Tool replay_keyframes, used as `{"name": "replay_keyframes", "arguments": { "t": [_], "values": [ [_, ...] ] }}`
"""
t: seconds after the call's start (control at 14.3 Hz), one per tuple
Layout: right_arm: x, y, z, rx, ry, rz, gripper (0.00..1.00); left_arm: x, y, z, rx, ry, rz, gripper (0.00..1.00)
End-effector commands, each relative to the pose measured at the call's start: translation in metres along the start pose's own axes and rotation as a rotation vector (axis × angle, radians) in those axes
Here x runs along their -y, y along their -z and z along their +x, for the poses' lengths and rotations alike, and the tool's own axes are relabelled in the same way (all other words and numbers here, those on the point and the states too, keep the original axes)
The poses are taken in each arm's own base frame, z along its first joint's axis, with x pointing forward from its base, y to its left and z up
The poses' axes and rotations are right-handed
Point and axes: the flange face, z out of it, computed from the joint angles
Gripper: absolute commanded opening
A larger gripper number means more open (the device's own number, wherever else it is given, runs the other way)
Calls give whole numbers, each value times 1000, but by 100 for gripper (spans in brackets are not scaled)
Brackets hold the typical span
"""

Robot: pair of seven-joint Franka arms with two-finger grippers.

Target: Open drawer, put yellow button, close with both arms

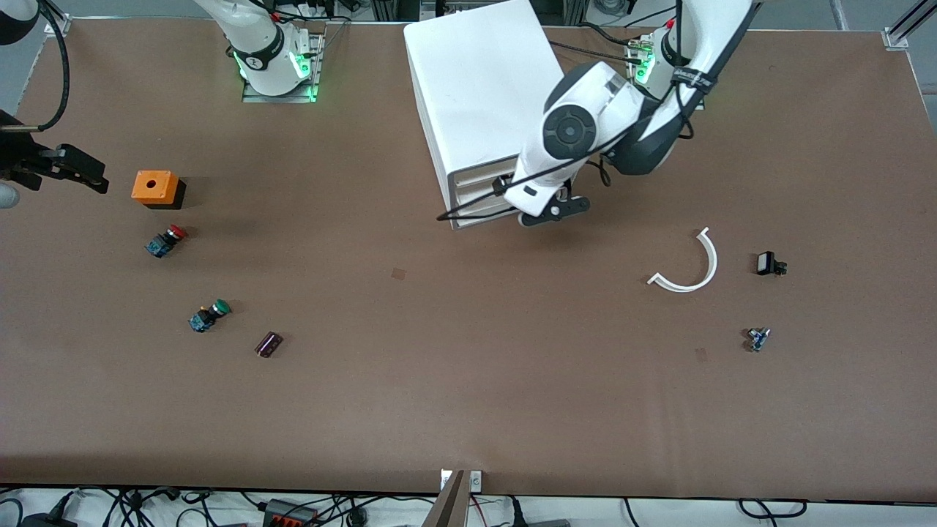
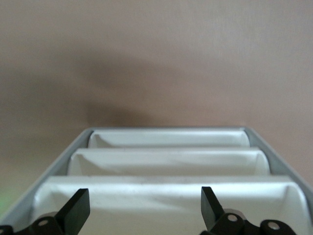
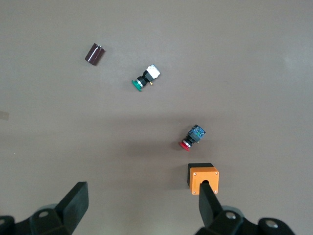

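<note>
White plastic drawer cabinet (image 1: 476,95) drawers shut, no yellow button visible. Left end effector (image 2: 144,208) gaping, empty, at its front; right end effector (image 3: 142,208) gaping, empty, over orange box (image 3: 204,179).

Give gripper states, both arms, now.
Left gripper: open, at the white plastic drawer unit's front.
Right gripper: open, holding nothing, over the orange box.

- The front view is evenly and brightly lit from above; the brown desk (image 1: 468,380) shows no glare.
- Shadows are soft and short: a dim patch lies beside the orange box (image 1: 155,188), and a faint one under the left arm by the white drawer cabinet (image 1: 479,95).
- The left wrist view is soft; the drawer fronts (image 2: 168,164) are blurred, and a broad diffuse shadow darkens the desk above them.
- The right wrist view is fairly sharp, with a pale sheen near one edge.
</note>
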Motion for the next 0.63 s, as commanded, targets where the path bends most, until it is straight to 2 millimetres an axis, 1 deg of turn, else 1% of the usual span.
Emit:
{"name": "replay_keyframes", "arguments": {
  "t": [0.0,0.14,0.21,0.35,0.42,0.56],
  "values": [
    [0,-3,-2,2,-8,31,100,38,52,45,-46,-65,4,100],
    [2,1,-3,-6,-1,33,100,74,83,87,-77,-111,-27,100],
    [1,2,-4,-7,-1,33,100,92,90,103,-99,-158,-18,100],
    [2,2,-5,-7,-3,34,100,121,119,126,-142,-226,4,100],
    [2,3,-4,-10,-4,34,100,140,138,138,-142,-237,1,100],
    [4,6,-5,-16,2,31,100,170,166,155,-151,-278,-5,100]
  ]
}}
